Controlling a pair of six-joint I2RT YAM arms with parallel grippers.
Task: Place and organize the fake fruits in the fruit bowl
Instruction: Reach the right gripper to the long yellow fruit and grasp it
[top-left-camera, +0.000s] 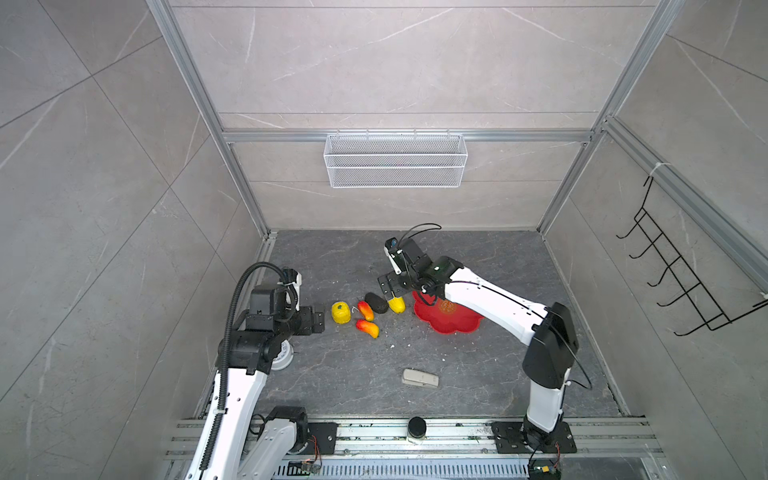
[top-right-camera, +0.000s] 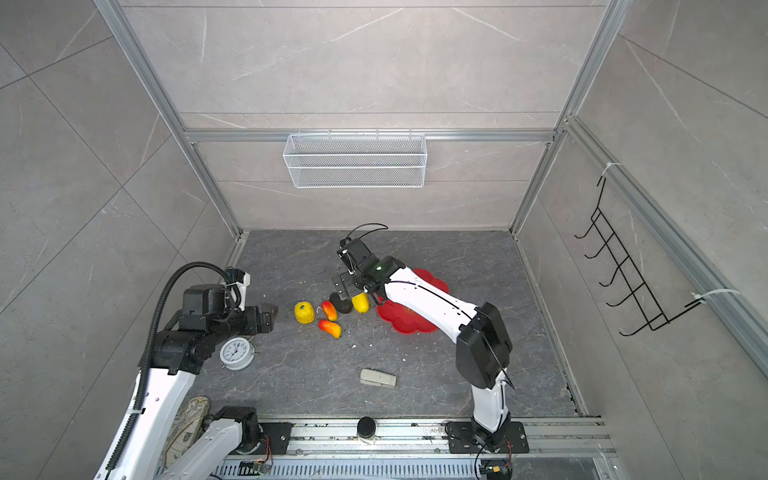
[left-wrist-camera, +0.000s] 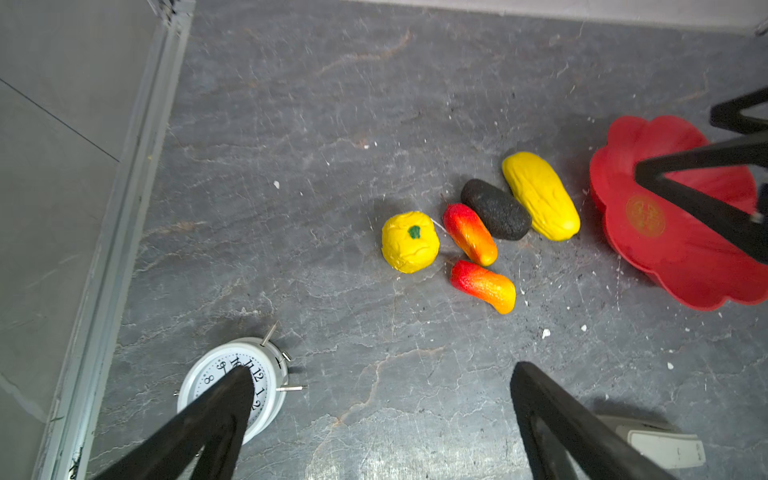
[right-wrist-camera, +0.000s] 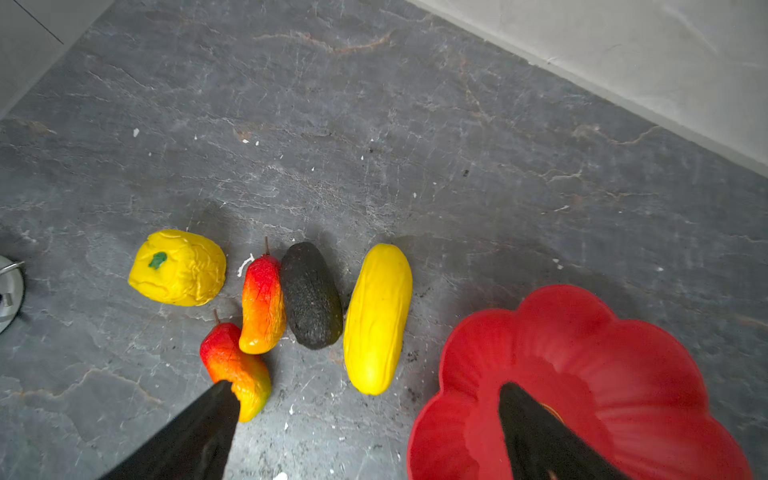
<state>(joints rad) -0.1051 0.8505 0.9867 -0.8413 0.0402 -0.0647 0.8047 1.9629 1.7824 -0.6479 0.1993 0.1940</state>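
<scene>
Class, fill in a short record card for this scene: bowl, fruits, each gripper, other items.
bowl: red, flower-shaped, no fruit seen in it
fruits: five, all on the table, left of the bowl in both top views: round yellow, two mangoes, black oval, long yellow
left gripper: open, holds nothing, beside the round yellow
right gripper: open, holds nothing, over the long yellow
other items: clock, beige block, hanging wire basket
</scene>
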